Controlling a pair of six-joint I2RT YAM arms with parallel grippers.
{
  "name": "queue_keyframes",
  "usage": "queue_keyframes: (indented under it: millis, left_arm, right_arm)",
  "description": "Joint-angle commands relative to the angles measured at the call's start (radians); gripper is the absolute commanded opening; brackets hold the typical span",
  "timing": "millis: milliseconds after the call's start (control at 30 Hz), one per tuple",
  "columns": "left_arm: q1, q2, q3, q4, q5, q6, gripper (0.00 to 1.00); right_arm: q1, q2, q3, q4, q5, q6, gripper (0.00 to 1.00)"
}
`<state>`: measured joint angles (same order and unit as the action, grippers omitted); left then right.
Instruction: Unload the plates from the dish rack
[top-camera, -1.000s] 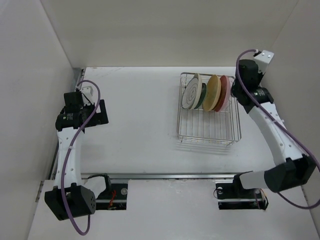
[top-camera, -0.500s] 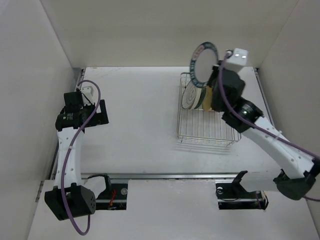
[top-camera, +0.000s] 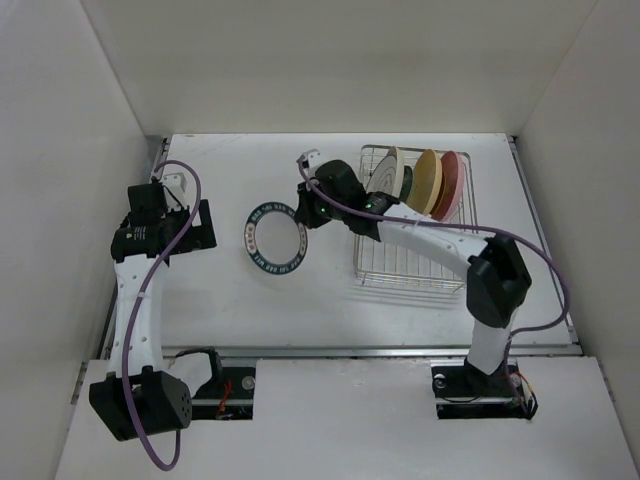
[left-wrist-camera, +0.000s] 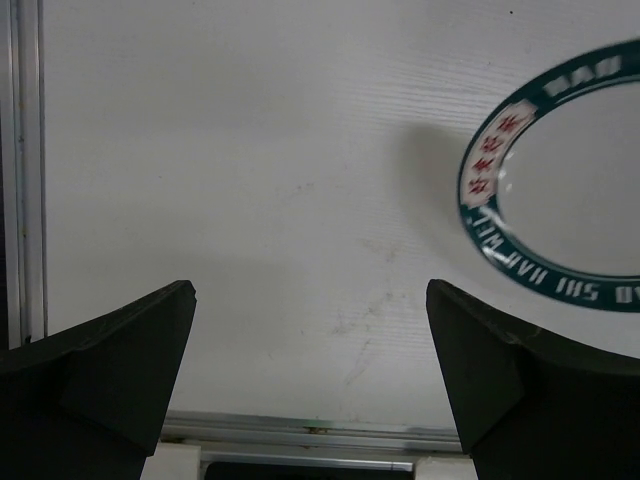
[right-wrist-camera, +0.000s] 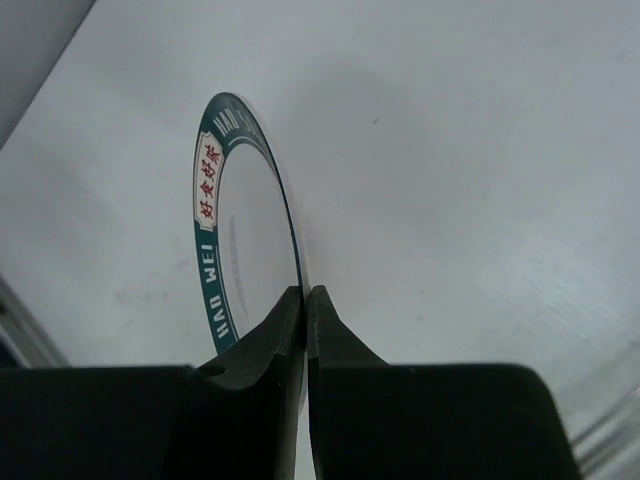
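Well, starting with the white plate with the dark green lettered rim (top-camera: 275, 238): sits outside the dish rack (top-camera: 418, 262), over the white table (top-camera: 250, 300), left of the rack and apart from it. Looks tilted from overhead and throws a soft shadow on the table. Can't tell whether its low edge touches down or not.

Gets pinched at its right-hand rim by the right gripper (top-camera: 305, 212). From that wrist, shows the plate (right-wrist-camera: 245, 240) nearly edge-on, with the gripper (right-wrist-camera: 304, 295) clamped tight on the thin edge, no gap between the jaws.

Moving out to the rack, at the right side of the table: holds a white plate with a line pattern (top-camera: 383, 183), a cream plate (top-camera: 398, 168), a yellow-tan plate (top-camera: 429, 182) and a pink plate (top-camera: 451, 185), all on edge in a row at the far end. Nothing but bare wire across the near half.

Way over on the left, near the wall, spotting the left gripper (top-camera: 190, 225): spread wide (left-wrist-camera: 310, 290), nothing between the jaws, just table underneath. Catches a chunk of the lettered rim (left-wrist-camera: 480, 190) at the right side of that wrist view.
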<state>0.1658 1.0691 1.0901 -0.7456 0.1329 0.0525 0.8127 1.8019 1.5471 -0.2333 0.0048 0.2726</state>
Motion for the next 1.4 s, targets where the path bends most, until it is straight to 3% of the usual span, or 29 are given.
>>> queue_keyframes:
  millis: [0, 33, 133, 333, 400, 600, 700, 833, 1100, 1233, 1367]
  left_arm:
    - [0.005, -0.024, -0.004, -0.001, -0.006, 0.012, 1.0]
    - [0.005, -0.024, -0.004, -0.001, -0.006, 0.012, 1.0]
    - [0.005, -0.034, -0.004, -0.001, -0.006, 0.012, 1.0]
    - [0.005, -0.034, -0.004, -0.001, -0.006, 0.012, 1.0]
    - [0.005, -0.034, -0.004, -0.001, -0.006, 0.012, 1.0]
    - [0.005, -0.034, -0.013, 0.008, -0.006, 0.012, 1.0]
    - [0.005, -0.034, -0.013, 0.008, -0.006, 0.012, 1.0]
    - [0.005, -0.034, -0.013, 0.008, -0.006, 0.012, 1.0]
    - [0.005, -0.034, -0.013, 0.008, -0.006, 0.012, 1.0]
    - [0.005, -0.034, -0.013, 0.008, -0.006, 0.012, 1.0]
    - [0.005, -0.034, -0.013, 0.008, 0.004, 0.012, 1.0]
  right_arm:
    - [0.002, 0.043, 0.068, 0.061, -0.27, 0.054, 0.03]
    - [0.002, 0.071, 0.068, 0.061, -0.354, 0.054, 0.05]
    - [0.002, 0.204, 0.129, 0.042, -0.42, 0.1, 0.06]
    - [-0.036, 0.284, 0.107, 0.097, -0.462, 0.227, 0.06]
    - [-0.047, 0.295, 0.107, 0.097, -0.462, 0.237, 0.11]
    - [-0.056, 0.292, 0.097, 0.072, -0.44, 0.228, 0.53]
    - [-0.056, 0.226, 0.097, 0.026, -0.376, 0.202, 0.61]
    - [-0.056, 0.073, 0.097, -0.056, -0.171, 0.162, 0.66]
    - [-0.069, -0.317, 0.022, -0.176, 0.563, 0.109, 0.7]
    - [-0.144, -0.461, -0.057, -0.239, 0.76, 0.1, 0.6]
    - [-0.269, -0.487, -0.078, -0.342, 0.828, 0.089, 0.59]
